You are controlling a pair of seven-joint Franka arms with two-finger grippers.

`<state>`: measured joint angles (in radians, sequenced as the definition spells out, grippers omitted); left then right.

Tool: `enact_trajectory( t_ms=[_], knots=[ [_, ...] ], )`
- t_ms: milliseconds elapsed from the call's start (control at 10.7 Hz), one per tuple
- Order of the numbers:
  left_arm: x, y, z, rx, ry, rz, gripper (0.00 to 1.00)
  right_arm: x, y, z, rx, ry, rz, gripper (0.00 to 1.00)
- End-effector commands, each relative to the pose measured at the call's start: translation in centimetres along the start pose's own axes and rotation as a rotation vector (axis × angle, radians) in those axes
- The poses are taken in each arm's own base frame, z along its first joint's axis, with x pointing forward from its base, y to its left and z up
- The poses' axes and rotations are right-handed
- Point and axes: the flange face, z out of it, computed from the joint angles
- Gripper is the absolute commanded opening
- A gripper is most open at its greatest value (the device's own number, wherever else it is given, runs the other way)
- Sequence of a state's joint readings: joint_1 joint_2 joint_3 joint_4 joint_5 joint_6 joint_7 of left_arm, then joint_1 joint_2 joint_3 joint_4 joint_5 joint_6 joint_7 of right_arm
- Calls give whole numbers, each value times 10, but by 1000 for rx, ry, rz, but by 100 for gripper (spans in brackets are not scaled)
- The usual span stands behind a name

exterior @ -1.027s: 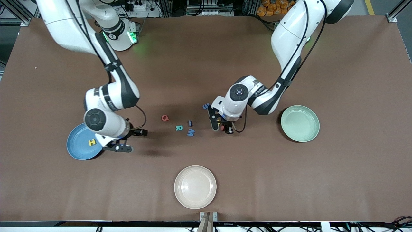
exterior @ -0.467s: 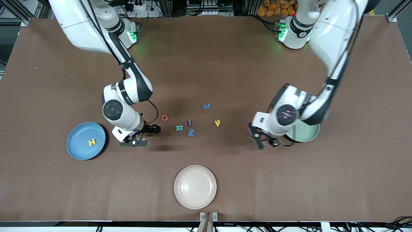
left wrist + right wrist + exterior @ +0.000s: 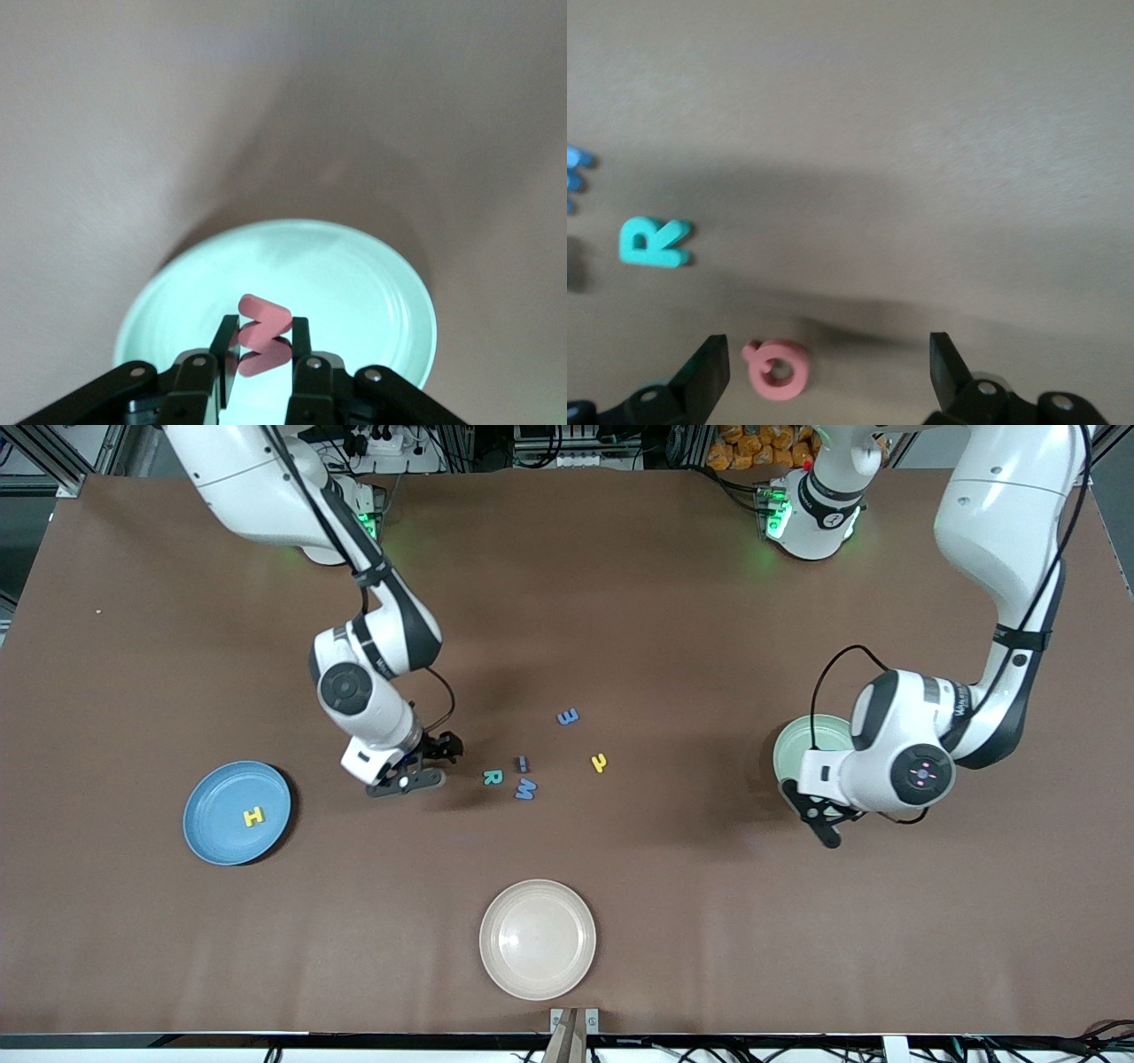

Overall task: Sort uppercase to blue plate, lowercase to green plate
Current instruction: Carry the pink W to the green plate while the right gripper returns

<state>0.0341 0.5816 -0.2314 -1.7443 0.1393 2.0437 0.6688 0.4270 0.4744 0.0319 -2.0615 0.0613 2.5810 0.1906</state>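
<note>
My left gripper (image 3: 826, 824) is shut on the red m-like lowercase letter (image 3: 264, 323) and holds it over the pale green plate (image 3: 795, 746), which also shows in the left wrist view (image 3: 354, 274). My right gripper (image 3: 430, 762) is open and low over the red Q (image 3: 778, 368), which lies between its fingers; the front view hides the Q. Beside it lie the teal R (image 3: 493, 777), dark i (image 3: 523, 763) and blue M (image 3: 525, 788). The blue E-like letter (image 3: 568, 716) and yellow hooked letter (image 3: 599, 762) lie toward the left arm's end. The yellow H (image 3: 254, 816) lies on the blue plate (image 3: 213, 824).
A cream-beige plate (image 3: 538, 939) stands near the table's front edge, nearer to the camera than the letters. The brown table top (image 3: 673, 886) stretches bare on either side of this plate.
My left gripper has carried the red m-like letter from the letter cluster to over the green plate. My right gripper has moved from the blue plate to the red Q.
</note>
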Motion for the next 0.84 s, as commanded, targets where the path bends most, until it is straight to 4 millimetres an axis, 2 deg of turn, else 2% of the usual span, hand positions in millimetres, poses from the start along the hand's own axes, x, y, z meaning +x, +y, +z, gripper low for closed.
enact_trajectory(
  t_ms=[0, 187, 280, 467, 654, 747],
  knots=[
    [-6, 16, 25, -105, 12, -27, 0, -30, 2, 9, 4, 54, -52, 100],
    [-4, 16, 22, -99, 14, -33, 0, -38, -5, 16, 5, 54, -72, 100],
    [-3, 15, 20, -89, 12, -29, 25, -39, -8, 18, 5, 50, -69, 100],
    [-5, 11, 11, -75, 22, -35, 51, -41, -10, 19, 4, 39, -66, 100],
    [-1, 0, -15, -33, 57, -40, 58, -45, -19, 24, 3, 29, -66, 100],
    [2, -2, -37, -5, 82, -40, 61, -45, -21, 24, 3, 29, -70, 100]
  ],
)
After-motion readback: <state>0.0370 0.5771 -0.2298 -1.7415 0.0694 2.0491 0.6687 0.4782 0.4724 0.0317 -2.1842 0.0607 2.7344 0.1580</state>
